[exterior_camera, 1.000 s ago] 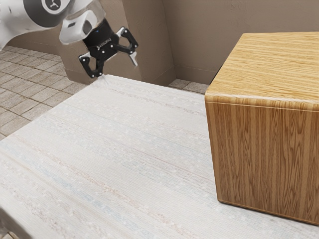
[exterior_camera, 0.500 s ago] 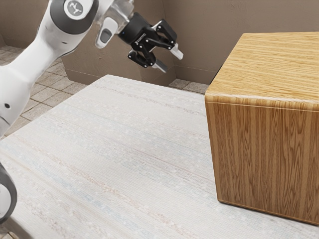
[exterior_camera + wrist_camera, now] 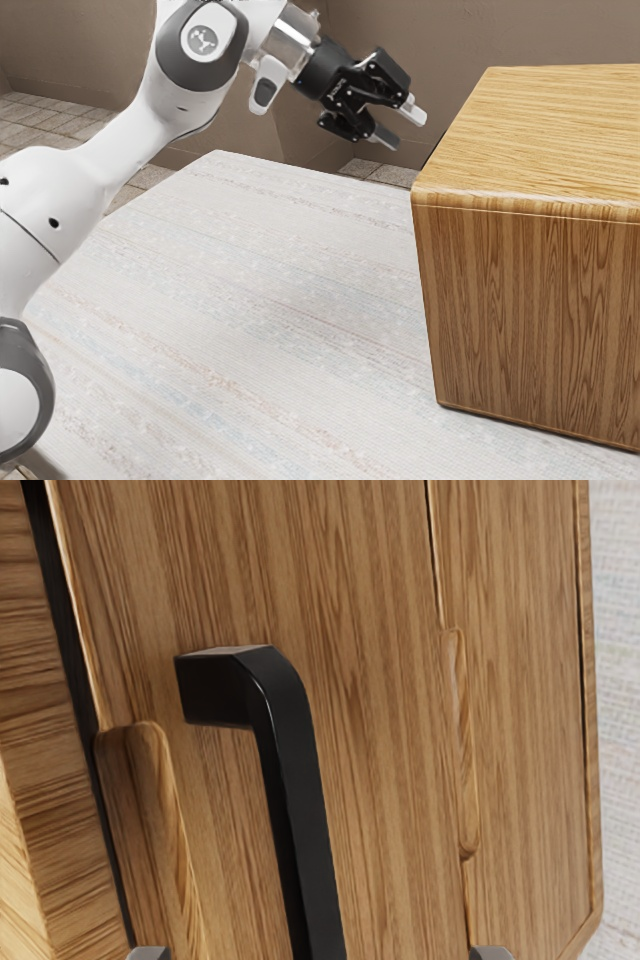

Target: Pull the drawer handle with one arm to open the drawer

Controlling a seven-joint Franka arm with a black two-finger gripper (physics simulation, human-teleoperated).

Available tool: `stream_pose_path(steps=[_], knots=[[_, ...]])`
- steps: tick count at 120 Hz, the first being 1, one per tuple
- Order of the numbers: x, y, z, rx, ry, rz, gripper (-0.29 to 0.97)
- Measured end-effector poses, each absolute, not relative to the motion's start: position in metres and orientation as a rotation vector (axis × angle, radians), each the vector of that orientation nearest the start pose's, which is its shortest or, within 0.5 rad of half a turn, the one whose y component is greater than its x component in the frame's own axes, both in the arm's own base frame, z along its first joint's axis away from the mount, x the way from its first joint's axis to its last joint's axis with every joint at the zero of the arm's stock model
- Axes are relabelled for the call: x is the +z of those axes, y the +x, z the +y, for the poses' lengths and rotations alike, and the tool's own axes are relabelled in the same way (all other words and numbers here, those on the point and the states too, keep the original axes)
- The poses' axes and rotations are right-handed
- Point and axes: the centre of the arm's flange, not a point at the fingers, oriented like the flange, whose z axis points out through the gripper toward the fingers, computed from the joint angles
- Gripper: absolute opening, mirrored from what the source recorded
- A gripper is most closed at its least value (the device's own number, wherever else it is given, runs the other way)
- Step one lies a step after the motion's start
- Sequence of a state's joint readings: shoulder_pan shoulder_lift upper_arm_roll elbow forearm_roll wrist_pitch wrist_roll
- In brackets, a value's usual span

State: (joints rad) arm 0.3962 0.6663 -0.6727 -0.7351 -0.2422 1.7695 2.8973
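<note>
A wooden cabinet (image 3: 540,250) stands on the table at the exterior view's right. My black gripper (image 3: 402,122) hangs in the air just off the cabinet's upper far corner, open, its fingers pointing toward the cabinet's hidden front face. In the wrist view the drawer front (image 3: 380,680) is close ahead, with a black bar handle (image 3: 285,780) standing off it. The fingertips (image 3: 148,952) peek in on either side of the handle's line, apart from it. A thin dark gap runs along the drawer's edge.
The pale cloth-like table (image 3: 230,330) stretches wide to the exterior view's left of the cabinet. A beige wall and a tiled floor (image 3: 50,190) lie beyond the table's far edge.
My arm has swung from the exterior view's upper left toward the right, bringing the gripper close to the cabinet. The fingers have stayed open.
</note>
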Motion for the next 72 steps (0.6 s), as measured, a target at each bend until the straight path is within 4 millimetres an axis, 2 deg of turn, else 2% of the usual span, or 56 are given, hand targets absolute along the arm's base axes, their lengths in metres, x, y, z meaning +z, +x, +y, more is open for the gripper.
stream_pose_path(steps=[34,62,72], knots=[[0.641,0.734,-0.007,-1.030,-0.232,2.646,0.28],[0.633,0.737,-0.012,-1.032,-0.232,2.658,0.07],[0.633,0.735,-0.008,-1.019,-0.242,2.667,0.01]])
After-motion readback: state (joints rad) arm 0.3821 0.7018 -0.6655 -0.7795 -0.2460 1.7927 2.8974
